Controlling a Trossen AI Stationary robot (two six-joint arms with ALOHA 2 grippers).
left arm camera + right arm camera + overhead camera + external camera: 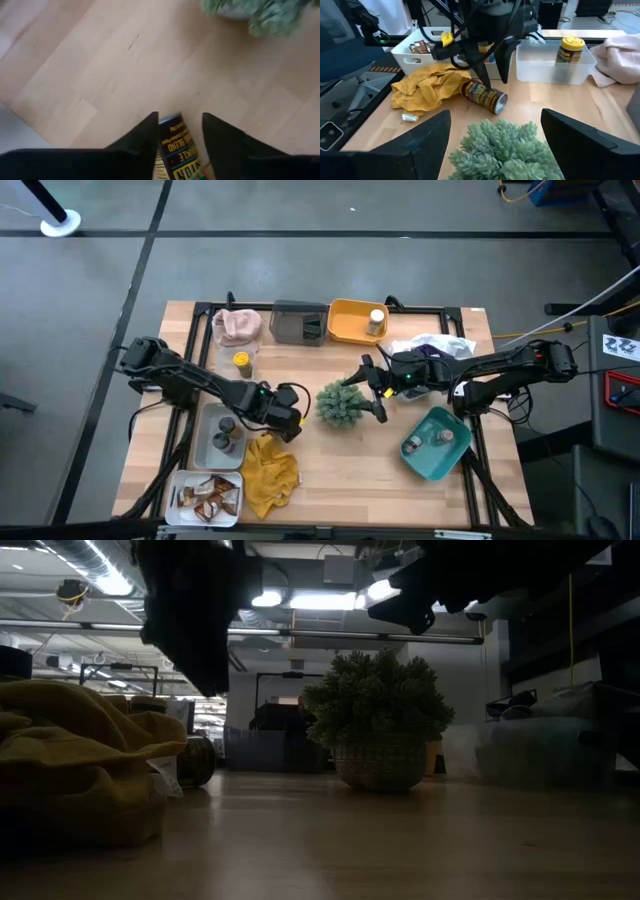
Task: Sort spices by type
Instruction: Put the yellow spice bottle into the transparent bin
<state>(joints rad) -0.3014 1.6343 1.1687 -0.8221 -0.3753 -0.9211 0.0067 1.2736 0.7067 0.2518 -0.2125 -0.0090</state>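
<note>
Left gripper [180,132] fingers spread, straddling the toppled jar [484,96] — axis along the fingers, beside the cloth [427,87]; right gripper [372,388] open.

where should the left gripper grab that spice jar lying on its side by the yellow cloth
Grip the spice jar across the middle of its round body, coming down from above. It lies on its side on the table beside the yellow cloth, so its curved flanks are the free faces. The left gripper already hangs over it, fingers open on either side of the label.
</note>
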